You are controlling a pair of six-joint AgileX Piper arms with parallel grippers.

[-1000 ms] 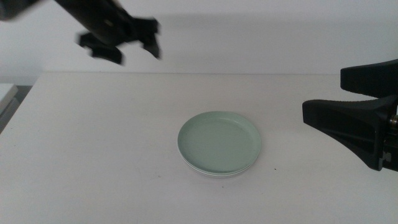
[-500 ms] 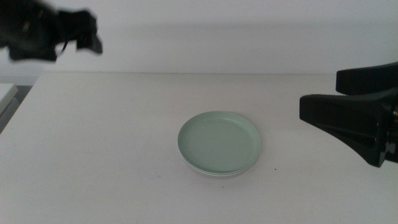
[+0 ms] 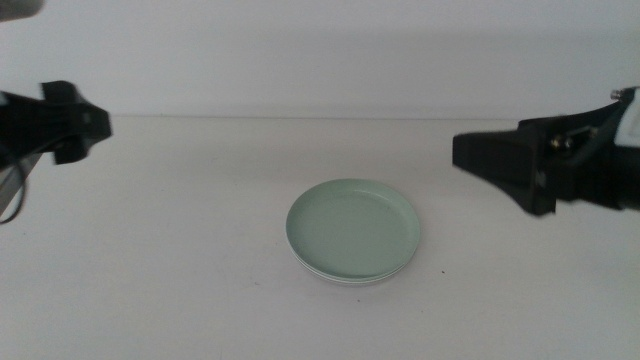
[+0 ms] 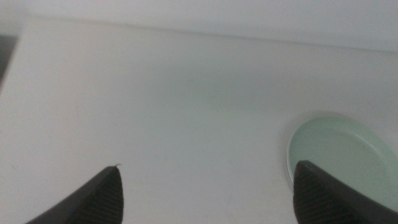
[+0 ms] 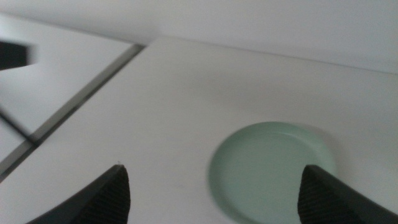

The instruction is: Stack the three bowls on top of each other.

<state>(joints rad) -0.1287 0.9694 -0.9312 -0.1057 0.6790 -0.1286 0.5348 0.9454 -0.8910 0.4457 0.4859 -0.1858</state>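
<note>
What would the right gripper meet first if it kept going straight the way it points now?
Probably the mint green bowl topping the stack: in its wrist view the bowl lies ahead between the open jaws of the right gripper. Depth is unclear, so it might reach bare table first.

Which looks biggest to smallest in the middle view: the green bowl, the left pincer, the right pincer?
1. Right pincer, though it may be nearer the camera.
2. Green bowl.
3. Left pincer, partly cut off by the frame edge.
</note>
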